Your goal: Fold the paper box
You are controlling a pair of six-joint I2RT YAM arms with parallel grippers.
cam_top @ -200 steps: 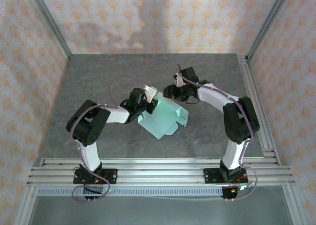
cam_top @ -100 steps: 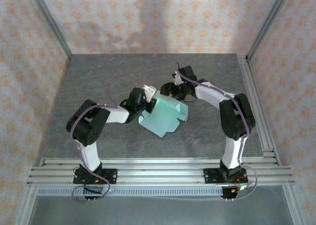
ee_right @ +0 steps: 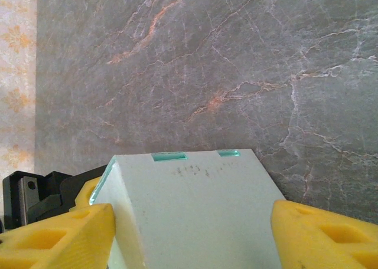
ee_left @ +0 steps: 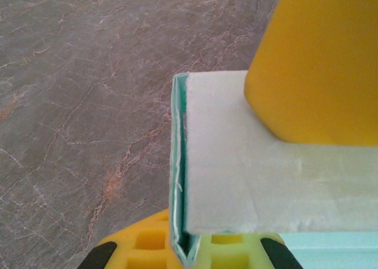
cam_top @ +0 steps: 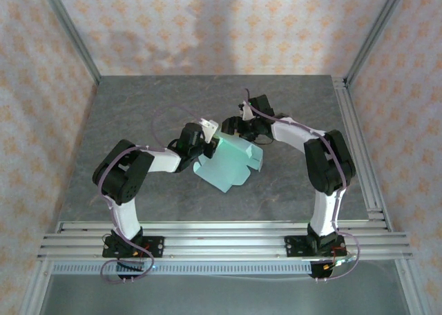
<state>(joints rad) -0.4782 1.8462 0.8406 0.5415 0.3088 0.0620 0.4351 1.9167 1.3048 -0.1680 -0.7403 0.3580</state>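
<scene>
Up close, left tool (ee_left: 231,176) clenched on paper box (ee_left: 218,127), right tool (ee_right: 192,233) released astride it.

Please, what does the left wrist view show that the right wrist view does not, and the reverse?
Left wrist view: the left gripper, its yellow fingers shut on a doubled edge of the pale mint-green thin card paper box. Right wrist view: the right gripper open, one yellow finger on each side of a box panel with two slots, and a patterned wall at the left. Both: the card and the grey marbled table.
</scene>
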